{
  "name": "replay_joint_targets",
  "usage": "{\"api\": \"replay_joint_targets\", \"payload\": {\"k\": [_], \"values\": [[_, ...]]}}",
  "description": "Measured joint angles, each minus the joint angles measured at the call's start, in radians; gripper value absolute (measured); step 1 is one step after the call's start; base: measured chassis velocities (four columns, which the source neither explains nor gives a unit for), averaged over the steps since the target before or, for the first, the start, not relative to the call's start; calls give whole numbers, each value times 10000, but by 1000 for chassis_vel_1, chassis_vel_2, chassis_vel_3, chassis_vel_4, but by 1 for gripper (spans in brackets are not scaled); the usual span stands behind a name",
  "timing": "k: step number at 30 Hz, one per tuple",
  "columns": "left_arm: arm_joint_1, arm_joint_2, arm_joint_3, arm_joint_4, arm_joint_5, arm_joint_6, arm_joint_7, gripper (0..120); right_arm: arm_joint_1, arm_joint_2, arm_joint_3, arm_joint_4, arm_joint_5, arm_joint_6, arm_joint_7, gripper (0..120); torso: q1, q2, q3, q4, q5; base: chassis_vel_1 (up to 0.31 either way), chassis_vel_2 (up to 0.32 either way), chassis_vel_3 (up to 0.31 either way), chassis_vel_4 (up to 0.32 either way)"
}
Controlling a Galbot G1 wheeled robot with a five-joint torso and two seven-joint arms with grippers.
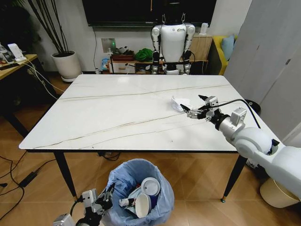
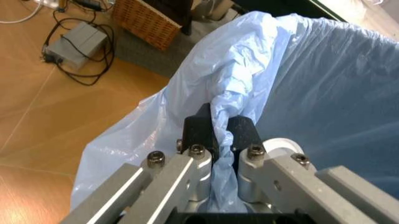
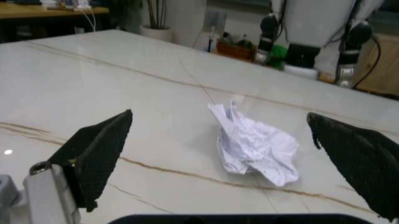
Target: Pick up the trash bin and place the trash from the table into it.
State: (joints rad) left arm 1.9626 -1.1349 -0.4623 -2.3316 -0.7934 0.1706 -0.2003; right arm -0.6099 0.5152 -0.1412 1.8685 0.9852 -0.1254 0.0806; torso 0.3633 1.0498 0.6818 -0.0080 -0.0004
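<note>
A crumpled white tissue (image 1: 179,103) (image 3: 255,145) lies on the right part of the marble table (image 1: 108,113). My right gripper (image 1: 194,103) (image 3: 219,116) hovers just over the tabletop beside it, open, with its black fingers (image 3: 100,149) spread either side of the tissue and not touching it. Below the table's front edge sits the trash bin (image 1: 141,188), lined with a light-blue bag (image 2: 299,79). It holds paper cups and a white lid (image 1: 150,186). My left gripper (image 1: 106,194) (image 2: 221,128) is shut on the bunched bag rim at the bin's left side.
A white humanoid robot (image 1: 172,42) stands behind the table's far edge. A white plant pot (image 1: 67,63) and a light-wood desk (image 1: 14,63) are at the back left. Cables and a power adapter (image 2: 72,39) lie on the floor near a wicker basket (image 2: 146,18).
</note>
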Motion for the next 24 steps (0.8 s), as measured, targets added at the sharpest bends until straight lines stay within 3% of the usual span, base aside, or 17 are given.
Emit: {"api": "replay_joint_targets", "payload": {"k": [2, 9, 24], "values": [[19, 1, -8, 0, 0, 0, 0, 0, 249, 155, -254, -218, 99, -194, 14, 100, 0, 0, 0, 1, 4, 0, 0, 0, 0], [45, -128, -105, 2, 6, -6, 1, 0, 2094, 1774, -1937, -2371, 169, -702, 109, 100, 0, 0, 1, 5, 3, 0, 0, 0, 0], [-58, -233, -172, 100, -25, -18, -19, 0, 3710, 2985, -3179, -4304, 20, -744, -174, 98, 0, 0, 0, 5, 4, 0, 0, 0, 0]]}}
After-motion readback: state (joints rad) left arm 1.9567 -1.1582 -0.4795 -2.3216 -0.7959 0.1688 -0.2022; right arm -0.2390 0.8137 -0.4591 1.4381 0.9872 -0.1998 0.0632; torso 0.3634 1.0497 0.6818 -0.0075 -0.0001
